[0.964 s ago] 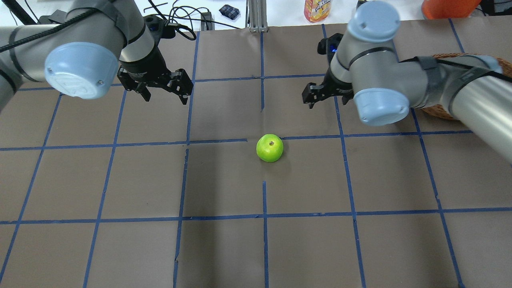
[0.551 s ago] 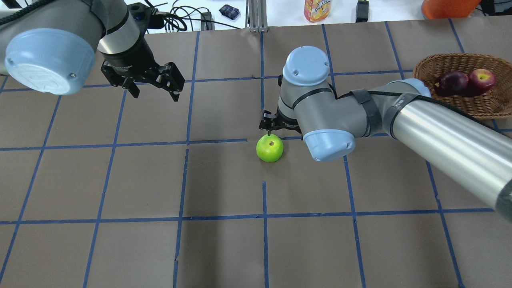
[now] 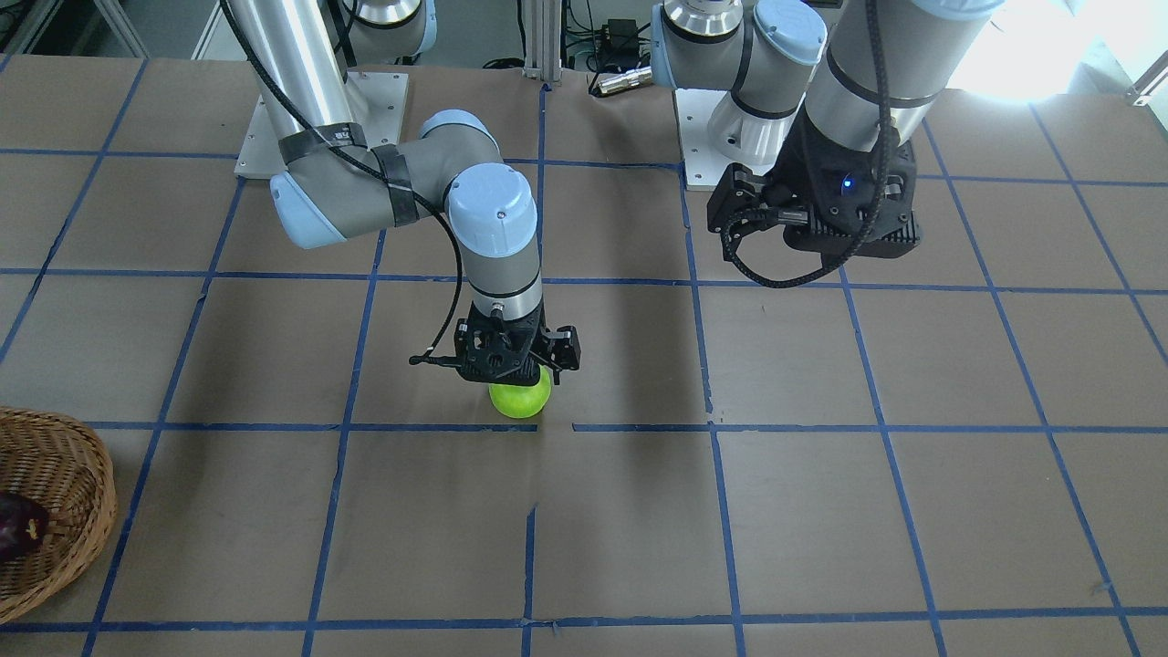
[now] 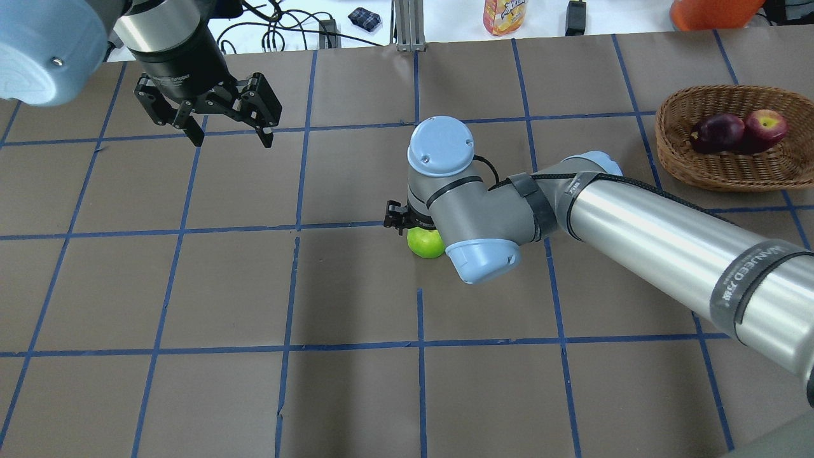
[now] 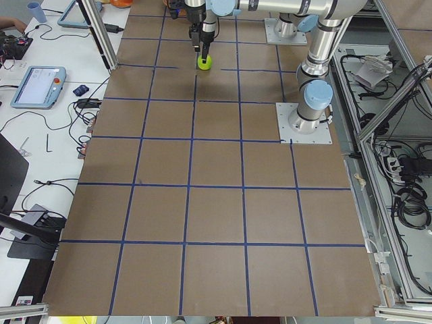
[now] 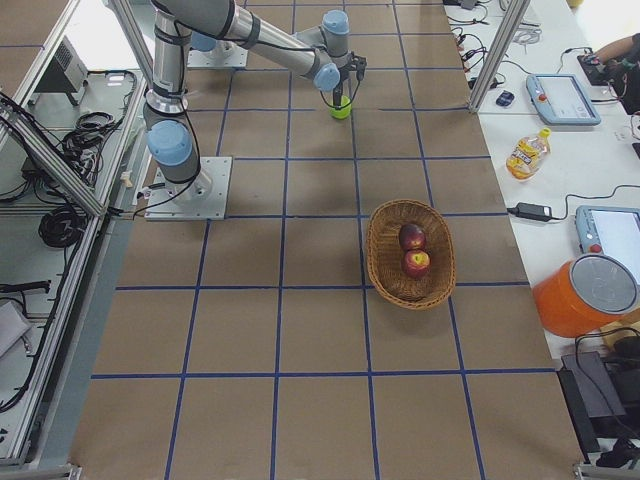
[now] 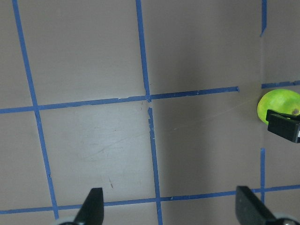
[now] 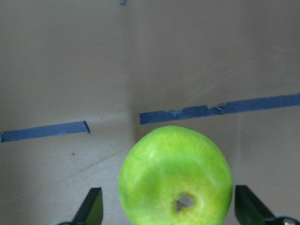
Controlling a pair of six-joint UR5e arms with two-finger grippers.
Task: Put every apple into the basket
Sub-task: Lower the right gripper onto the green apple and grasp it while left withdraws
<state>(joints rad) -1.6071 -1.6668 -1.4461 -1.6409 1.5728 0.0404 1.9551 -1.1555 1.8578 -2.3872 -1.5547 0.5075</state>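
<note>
A: Where is the green apple [image 3: 520, 400] sitting?

B: It is sitting on the brown table [image 4: 191, 286], close to the middle, just by a blue tape line [image 4: 343, 224]. Its stem dimple is pointing up.

A: And the right claw [image 3: 518, 370]?

B: It is hanging right on top of the apple and pointing straight down. Its fingers [image 8: 93, 208] are standing wide, one on each side, with the apple sitting between them. One finger is looking very close to the skin. I cannot tell if it is touching.

A: So it is not squeezing yet?

B: I am thinking not. The apple is lying straight under the claw, so the claw only needs to go down and close on it. The apple is round, so no side looks better to pinch than another.

A: What is the left claw [image 4: 232, 130] doing?

B: It is hanging well away, over bare table. It is wide too and holding nothing. The right arm is much nearer, so this apple is a job for the right arm.

A: Where is the basket [image 4: 731, 173]?

B: It is sitting far off on the right arm's side. A red apple [image 4: 766, 124] and a dark apple [image 4: 717, 131] are lying in it, touching each other. Only the green one is waiting outside.
</note>
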